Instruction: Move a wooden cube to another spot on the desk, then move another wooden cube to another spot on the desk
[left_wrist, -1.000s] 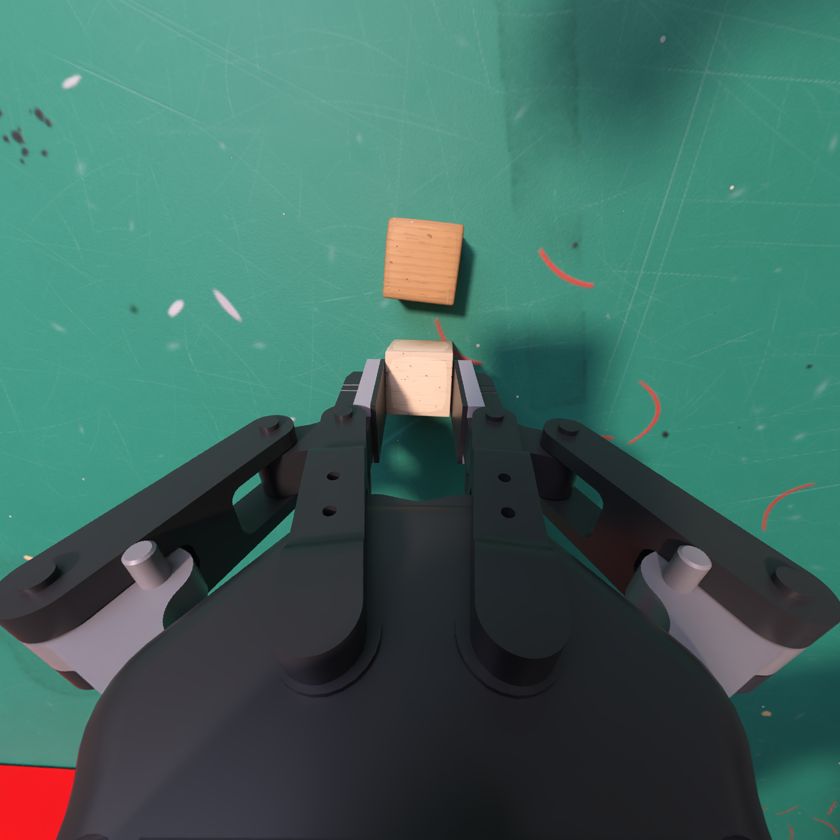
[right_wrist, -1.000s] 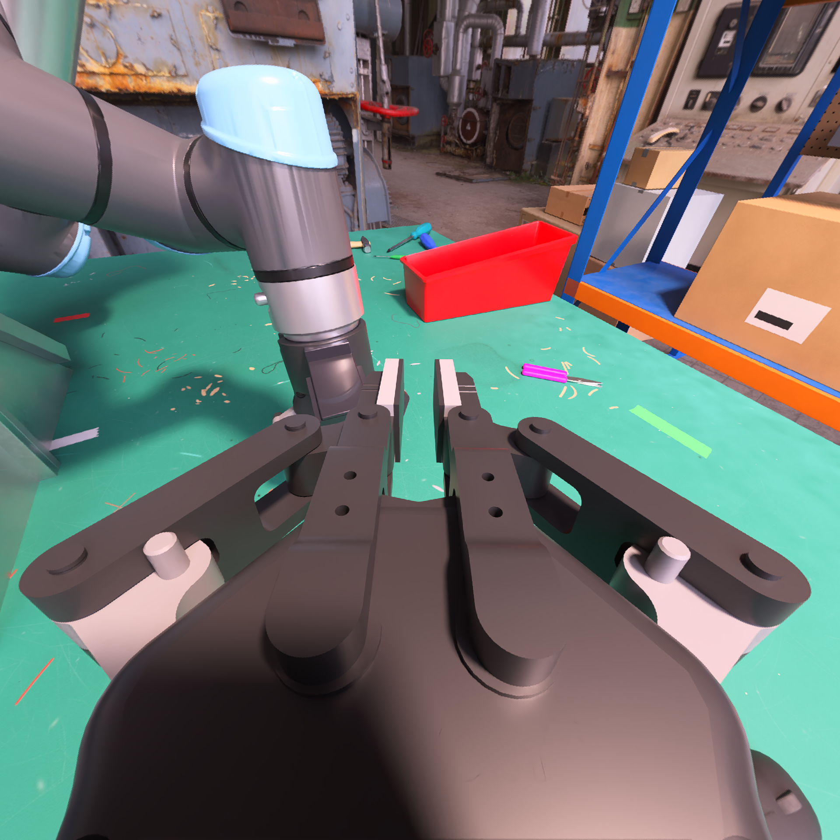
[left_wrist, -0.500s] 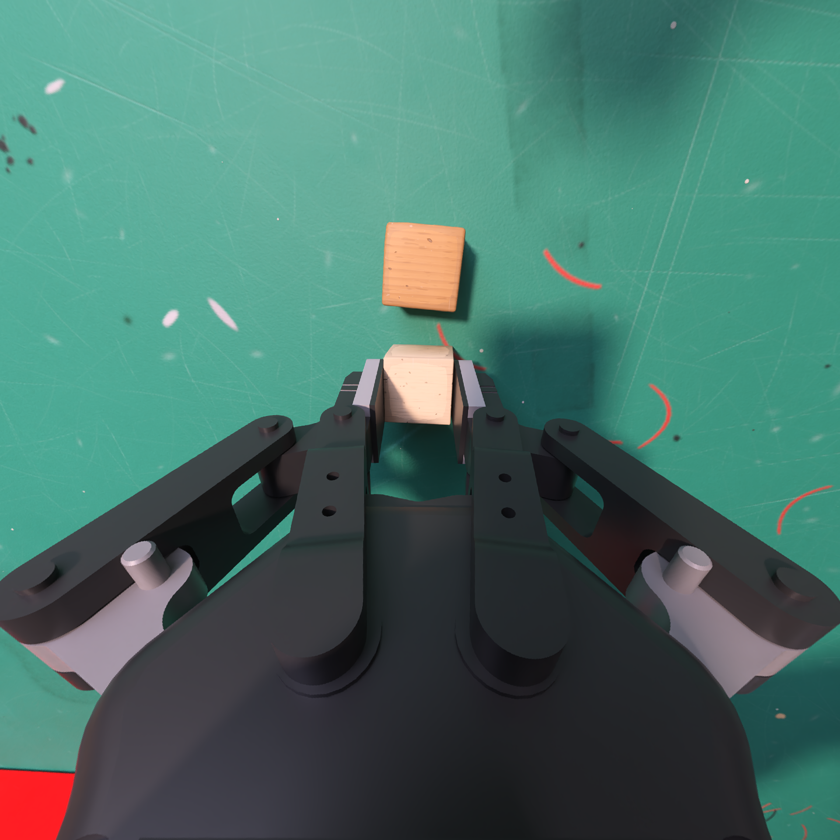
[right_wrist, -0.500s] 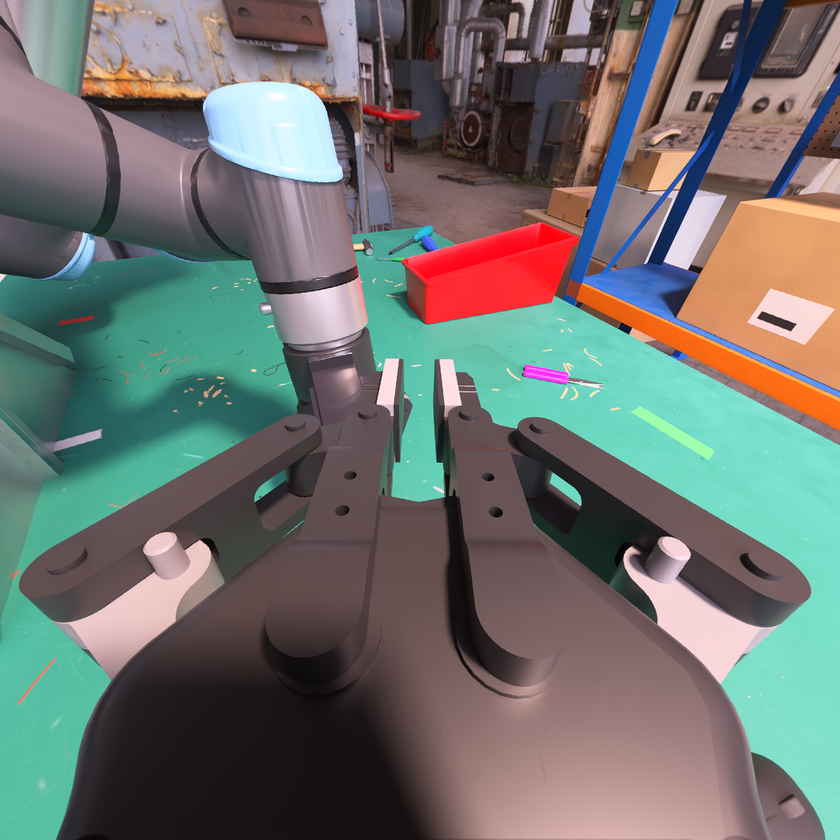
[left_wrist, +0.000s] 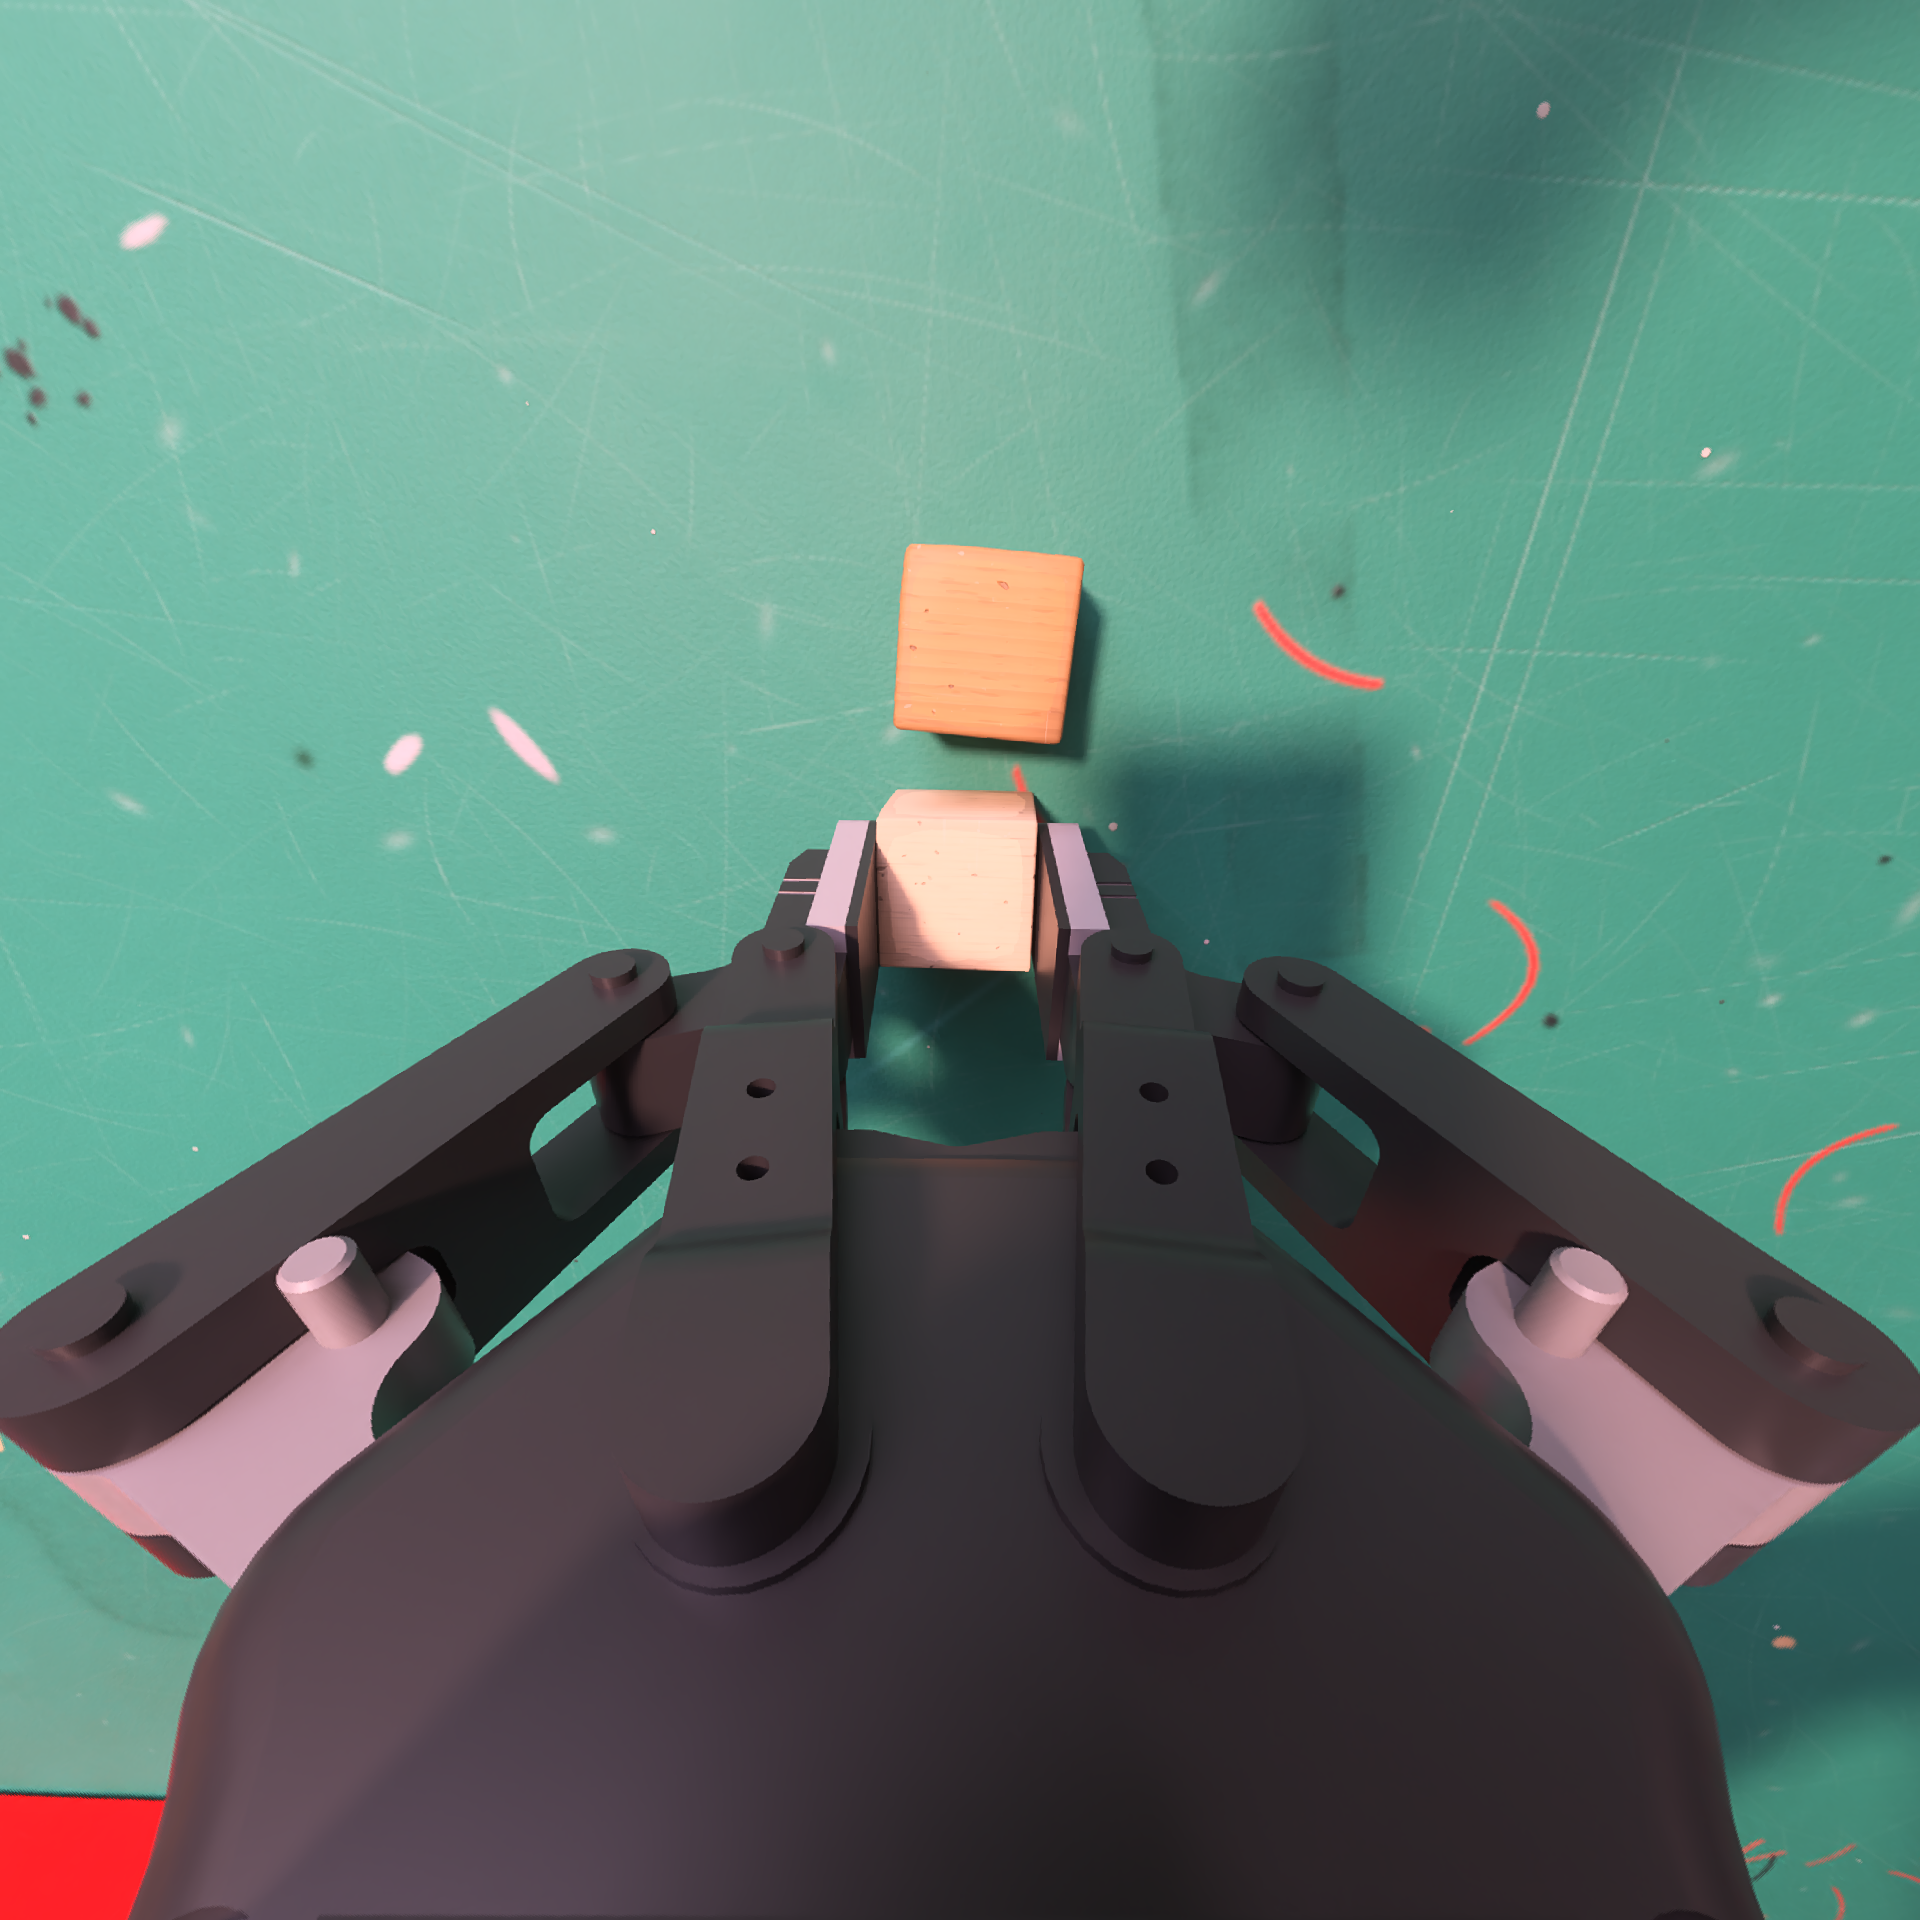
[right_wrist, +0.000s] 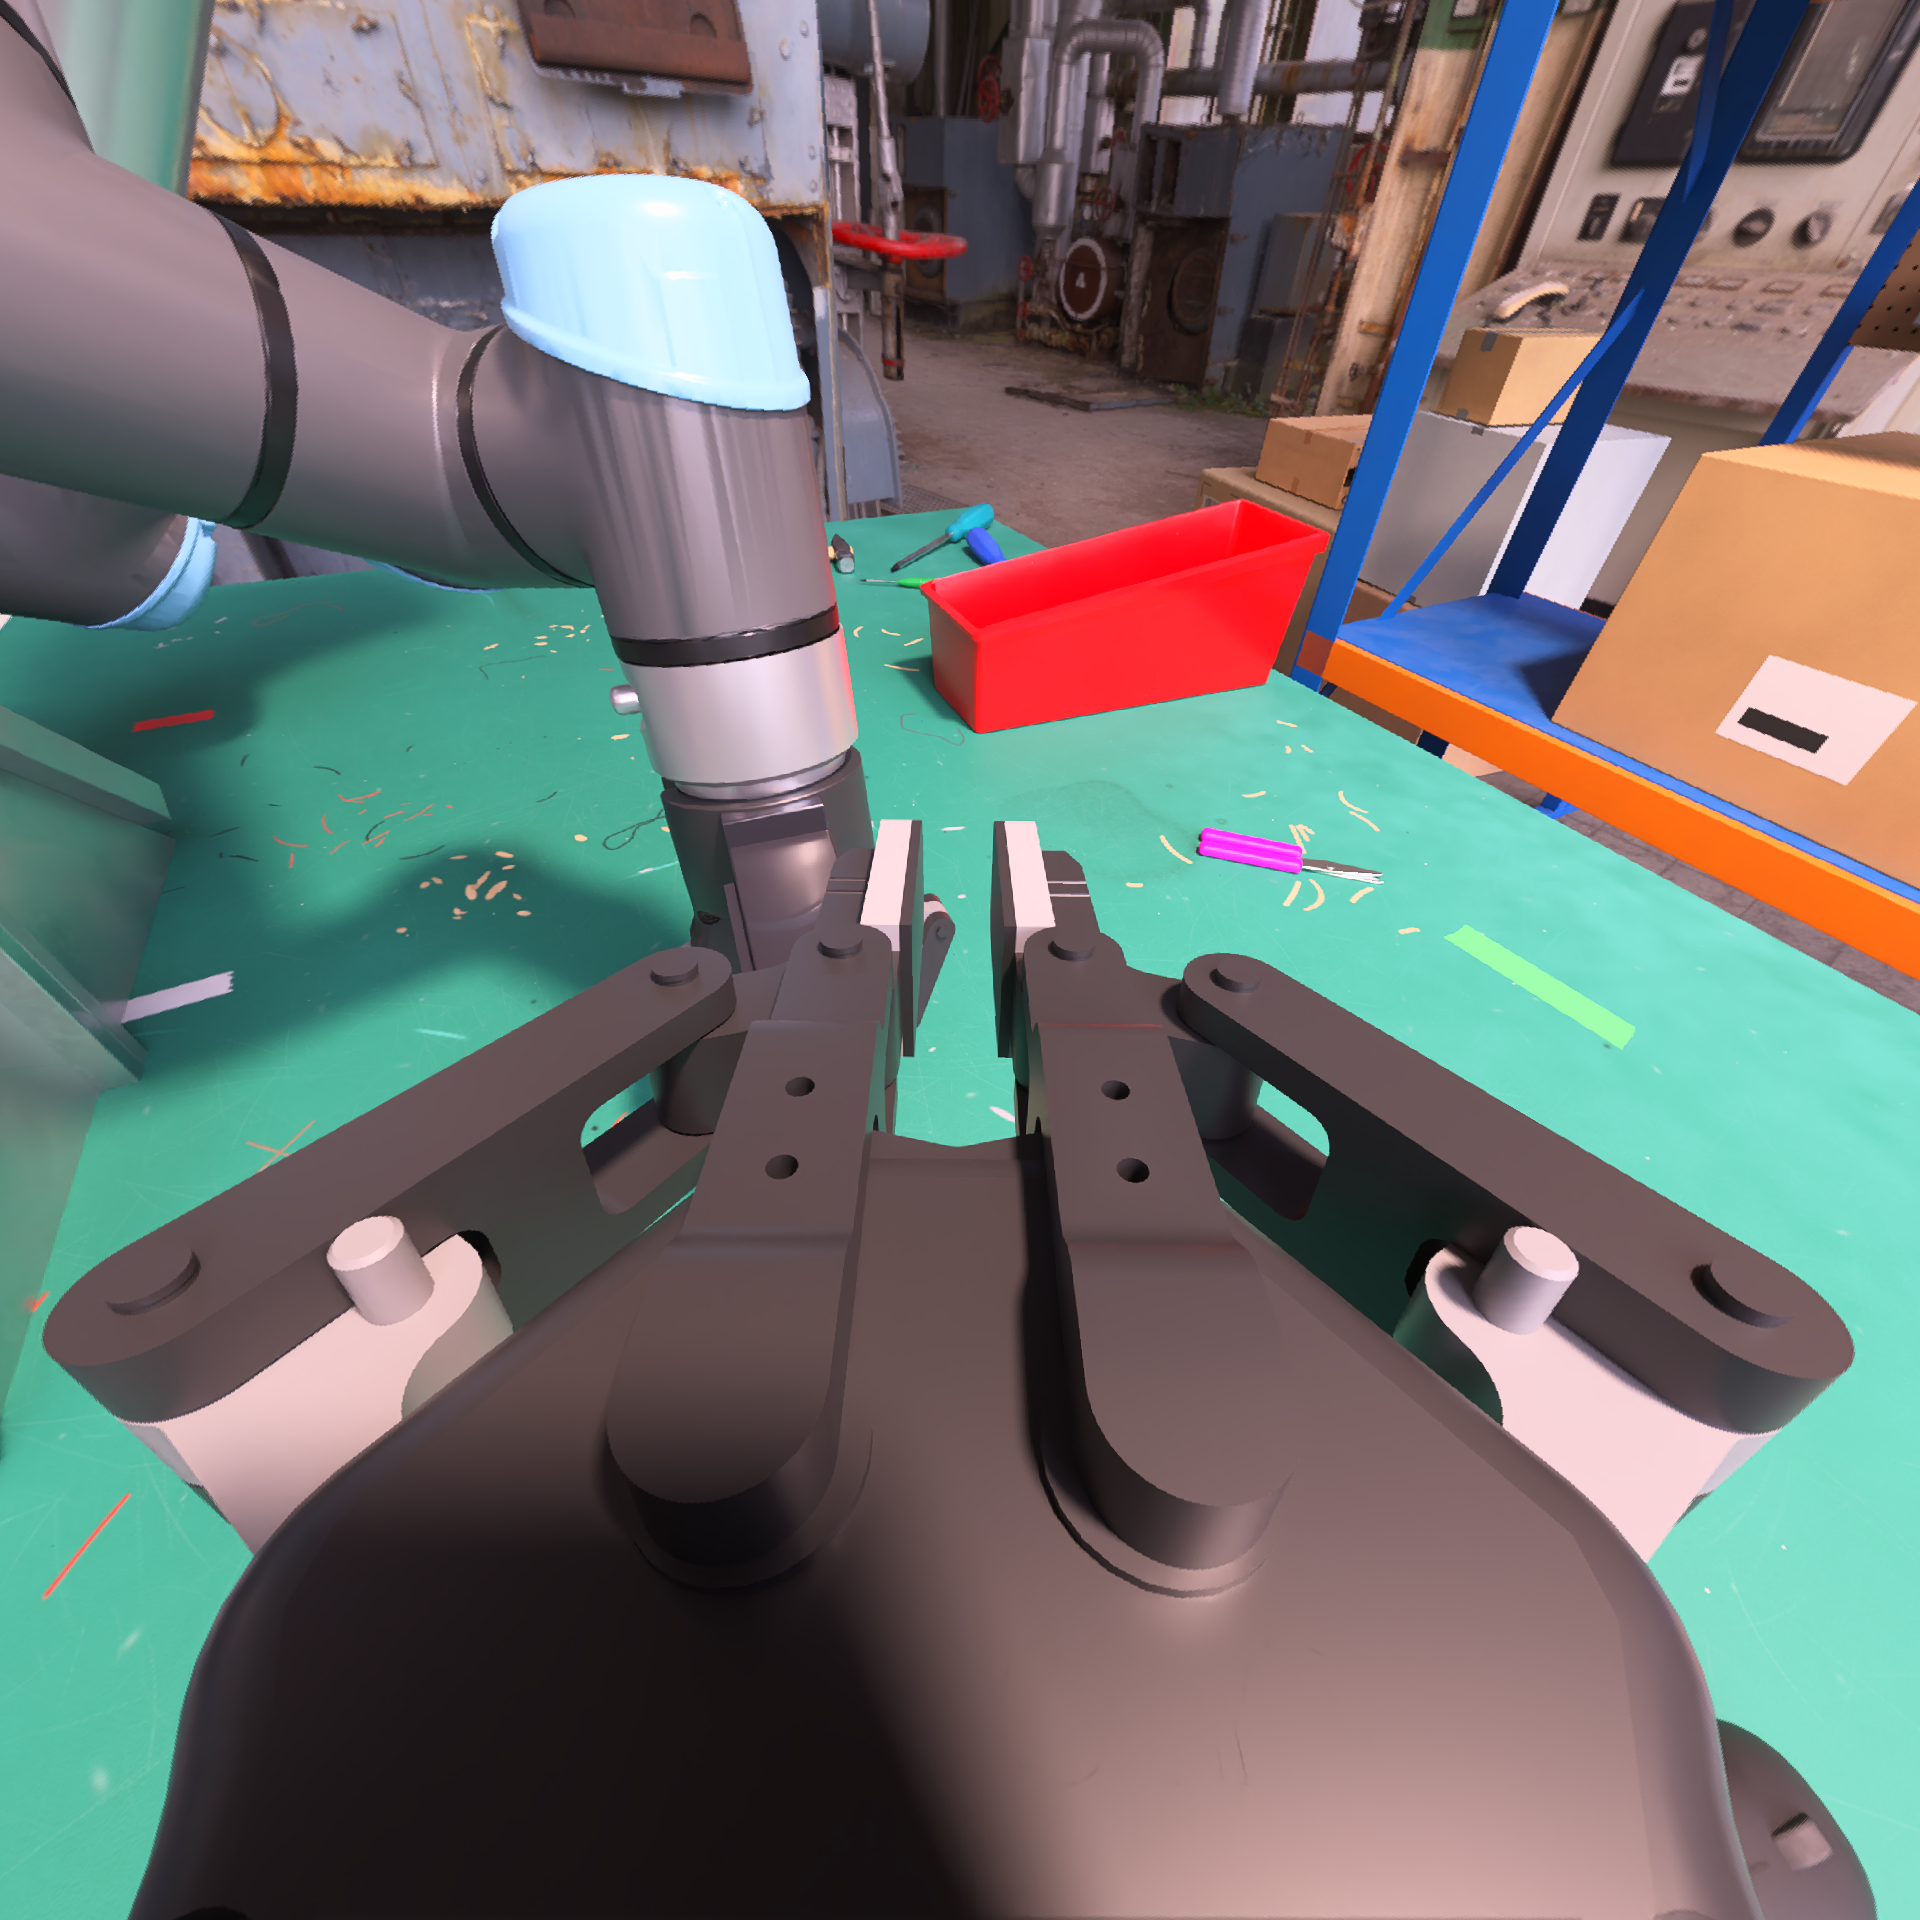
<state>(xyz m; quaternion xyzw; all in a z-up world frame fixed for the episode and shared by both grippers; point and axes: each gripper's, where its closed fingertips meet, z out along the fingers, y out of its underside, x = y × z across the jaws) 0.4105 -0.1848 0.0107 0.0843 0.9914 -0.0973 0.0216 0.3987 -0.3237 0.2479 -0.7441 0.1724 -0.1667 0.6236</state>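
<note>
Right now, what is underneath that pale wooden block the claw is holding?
Under the pale cube, pinched in the left gripper, only scratched green desk shows. The cube covers the spot directly below, so contact cannot be judged. The orange cube lies just beyond.

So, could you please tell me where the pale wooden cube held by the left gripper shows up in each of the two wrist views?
Left wrist view: the pale wooden cube sits just above centre, clamped in the left gripper, with the orange wooden cube lying beyond it.
Right wrist view: not visible; the right gripper hides where the left arm ends.
Shared landmark: the green desk.
</note>
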